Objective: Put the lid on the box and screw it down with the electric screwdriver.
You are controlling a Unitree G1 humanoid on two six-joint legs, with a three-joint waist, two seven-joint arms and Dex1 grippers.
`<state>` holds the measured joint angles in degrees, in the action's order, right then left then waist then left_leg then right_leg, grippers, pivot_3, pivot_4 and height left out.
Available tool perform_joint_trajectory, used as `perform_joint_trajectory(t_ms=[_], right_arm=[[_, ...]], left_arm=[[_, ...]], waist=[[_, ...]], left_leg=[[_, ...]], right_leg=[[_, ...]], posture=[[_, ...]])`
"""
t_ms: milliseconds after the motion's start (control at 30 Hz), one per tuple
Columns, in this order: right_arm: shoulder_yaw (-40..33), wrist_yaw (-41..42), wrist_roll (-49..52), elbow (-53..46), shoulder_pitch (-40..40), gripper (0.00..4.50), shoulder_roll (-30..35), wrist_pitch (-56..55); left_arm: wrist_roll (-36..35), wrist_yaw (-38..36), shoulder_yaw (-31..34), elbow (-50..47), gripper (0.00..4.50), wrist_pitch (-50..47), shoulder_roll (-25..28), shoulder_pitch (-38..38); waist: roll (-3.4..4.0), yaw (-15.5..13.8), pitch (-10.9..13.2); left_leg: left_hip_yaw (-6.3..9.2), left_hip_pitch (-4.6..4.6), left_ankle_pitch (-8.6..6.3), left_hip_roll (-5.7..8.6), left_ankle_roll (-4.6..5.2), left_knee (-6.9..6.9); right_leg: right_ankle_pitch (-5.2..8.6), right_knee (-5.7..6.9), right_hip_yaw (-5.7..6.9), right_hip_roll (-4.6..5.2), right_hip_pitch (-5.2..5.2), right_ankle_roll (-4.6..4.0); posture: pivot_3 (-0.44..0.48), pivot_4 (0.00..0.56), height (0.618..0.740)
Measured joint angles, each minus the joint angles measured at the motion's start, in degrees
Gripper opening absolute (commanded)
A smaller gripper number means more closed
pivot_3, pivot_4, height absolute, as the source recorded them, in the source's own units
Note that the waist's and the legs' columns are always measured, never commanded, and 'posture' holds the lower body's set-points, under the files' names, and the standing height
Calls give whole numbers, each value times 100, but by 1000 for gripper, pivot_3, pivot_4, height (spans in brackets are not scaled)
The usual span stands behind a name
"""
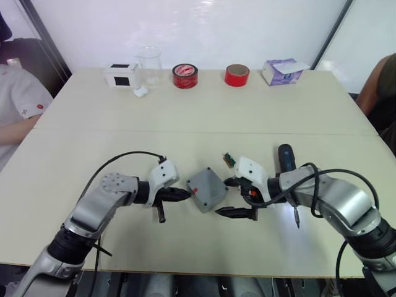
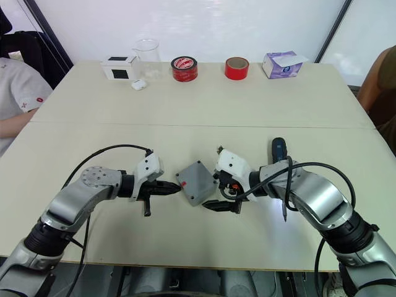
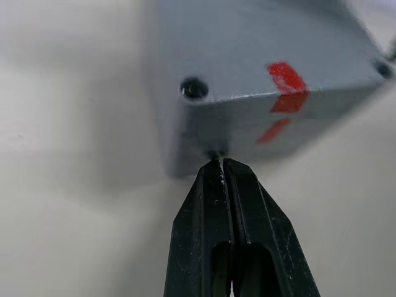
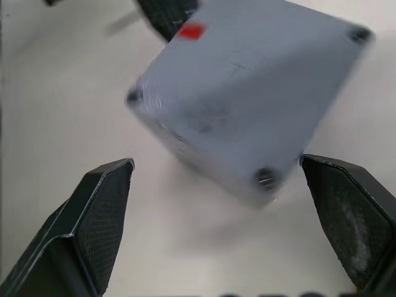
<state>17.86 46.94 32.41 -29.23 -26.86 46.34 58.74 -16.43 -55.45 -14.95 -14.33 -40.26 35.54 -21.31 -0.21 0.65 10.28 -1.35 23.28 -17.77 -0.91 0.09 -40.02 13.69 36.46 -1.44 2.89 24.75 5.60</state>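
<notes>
The grey box (image 1: pixel 206 189) sits mid-table near the front with the lid (image 4: pixel 247 99) lying on top of it. Dark screw holes show at the lid's corners, and a red mark (image 3: pixel 286 86) crosses the seam on one edge. My left gripper (image 1: pixel 184 195) is shut, its tip touching the box's left side low down (image 3: pixel 221 170). On the box's right side my right gripper (image 1: pixel 226 197) is open, one finger on either side of the near corner and not touching it. The electric screwdriver (image 1: pixel 286 158) lies on the table behind my right forearm, partly hidden by it.
A small green circuit piece (image 1: pixel 229 159) lies just behind the box. Along the far edge stand a white-and-black cube (image 1: pixel 120 74), a clear beaker (image 1: pixel 150 65), two red tape rolls (image 1: pixel 185 75), (image 1: pixel 237 75) and a tissue pack (image 1: pixel 283 71). A person sits at each table end.
</notes>
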Motion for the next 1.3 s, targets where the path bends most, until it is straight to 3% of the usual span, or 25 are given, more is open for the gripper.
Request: perform_joint_trajectory(t_ms=[367, 867, 1300], right_arm=[[-283, -273, 231, -272, 190, 4438, -268, 455], [-282, -815, 277, -444, 464, 4438, -520, 857], [-627, -1590, 290, -138, 281, 4438, -1439, 1771]], left_arm=[[129, 87, 11, 430, 0, 342, -85, -192], [-21, -250, 1, 41, 0, 140, 220, -23], [74, 124, 9, 84, 0, 62, -73, -11]], waist=[[0, -3, 0], [-1, -6, -1], [-3, -1, -2]], left_leg=[[1, 0, 0, 0, 0, 0], [1, 0, 0, 0, 0, 0], [1, -5, 0, 1, 0, 0]], right_leg=[[0, 2, 0, 0, 0, 0], [0, 3, 0, 0, -1, 0], [0, 7, 1, 0, -4, 0]], posture=[[0, 150, 740], [0, 150, 740], [0, 150, 740]])
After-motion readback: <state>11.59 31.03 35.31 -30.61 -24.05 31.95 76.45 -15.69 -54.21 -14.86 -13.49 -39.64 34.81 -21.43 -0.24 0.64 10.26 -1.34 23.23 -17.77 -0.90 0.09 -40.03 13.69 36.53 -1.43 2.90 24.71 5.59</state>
